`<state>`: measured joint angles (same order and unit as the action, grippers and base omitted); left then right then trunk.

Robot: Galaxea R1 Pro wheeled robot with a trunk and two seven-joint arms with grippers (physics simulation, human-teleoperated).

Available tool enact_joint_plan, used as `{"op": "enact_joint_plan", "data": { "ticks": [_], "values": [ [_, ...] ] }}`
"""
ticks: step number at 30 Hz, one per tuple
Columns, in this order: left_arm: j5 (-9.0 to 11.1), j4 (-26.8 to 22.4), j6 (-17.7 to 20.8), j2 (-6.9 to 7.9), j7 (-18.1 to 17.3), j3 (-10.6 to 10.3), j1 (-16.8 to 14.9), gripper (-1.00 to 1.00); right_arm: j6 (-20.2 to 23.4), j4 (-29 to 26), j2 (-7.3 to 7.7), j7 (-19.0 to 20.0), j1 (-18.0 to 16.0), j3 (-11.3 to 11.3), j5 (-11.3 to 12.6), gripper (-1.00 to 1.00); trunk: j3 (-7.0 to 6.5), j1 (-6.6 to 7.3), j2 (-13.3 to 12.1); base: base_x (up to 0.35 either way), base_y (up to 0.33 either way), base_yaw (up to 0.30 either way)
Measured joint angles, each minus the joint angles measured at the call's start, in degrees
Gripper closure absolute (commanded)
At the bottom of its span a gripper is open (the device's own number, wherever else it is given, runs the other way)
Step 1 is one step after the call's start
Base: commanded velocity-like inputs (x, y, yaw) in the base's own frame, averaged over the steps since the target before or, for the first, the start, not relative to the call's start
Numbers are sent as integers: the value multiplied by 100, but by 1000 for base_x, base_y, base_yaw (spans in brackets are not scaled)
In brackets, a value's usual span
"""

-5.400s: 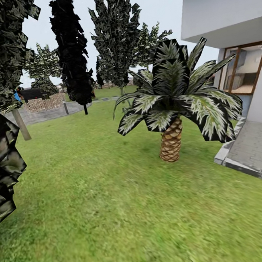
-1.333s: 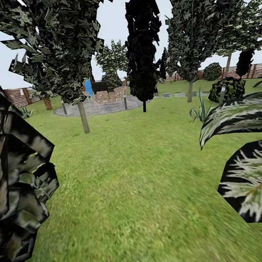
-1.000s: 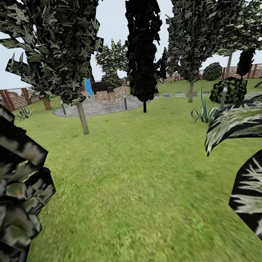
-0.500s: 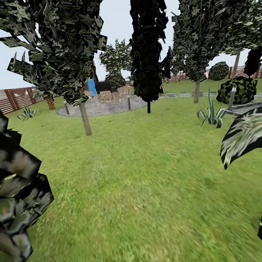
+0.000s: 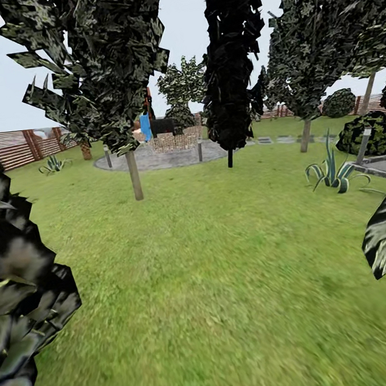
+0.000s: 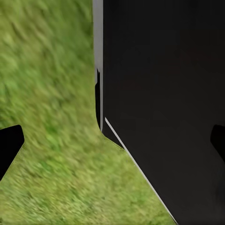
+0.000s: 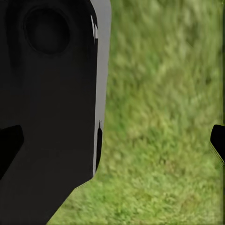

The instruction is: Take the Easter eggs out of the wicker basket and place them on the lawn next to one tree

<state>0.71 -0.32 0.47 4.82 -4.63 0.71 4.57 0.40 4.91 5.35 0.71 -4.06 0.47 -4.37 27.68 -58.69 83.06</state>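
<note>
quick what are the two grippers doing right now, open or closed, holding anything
Left gripper: open, fingertips far apart, nothing between them.
Right gripper: open, fingertips far apart, nothing between them.

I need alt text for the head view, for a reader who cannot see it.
A wide green lawn runs to a grey-trunked tree, other dark trees and a round paved area before a fence; a spiky agave stands at right.

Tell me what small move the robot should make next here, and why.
Probably keep driving forward across the lawn, between the plants. The head view shows open lawn, a grey-trunked tree and an agave, but I see no basket or eggs. Both wrist views show grass beside dark robot bodywork, with nothing between the tool fingertips, so there is nothing to grasp yet.
</note>
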Motion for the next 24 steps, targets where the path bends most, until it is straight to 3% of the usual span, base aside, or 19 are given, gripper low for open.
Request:
{"op": "enact_joint_plan", "data": {
  "ticks": [24],
  "values": [
    [0,0,-7,0,0,0,0,-100,8,0,-8,8,2,3,-1,-100,7,0,0,338,0,-53]
  ]
}}
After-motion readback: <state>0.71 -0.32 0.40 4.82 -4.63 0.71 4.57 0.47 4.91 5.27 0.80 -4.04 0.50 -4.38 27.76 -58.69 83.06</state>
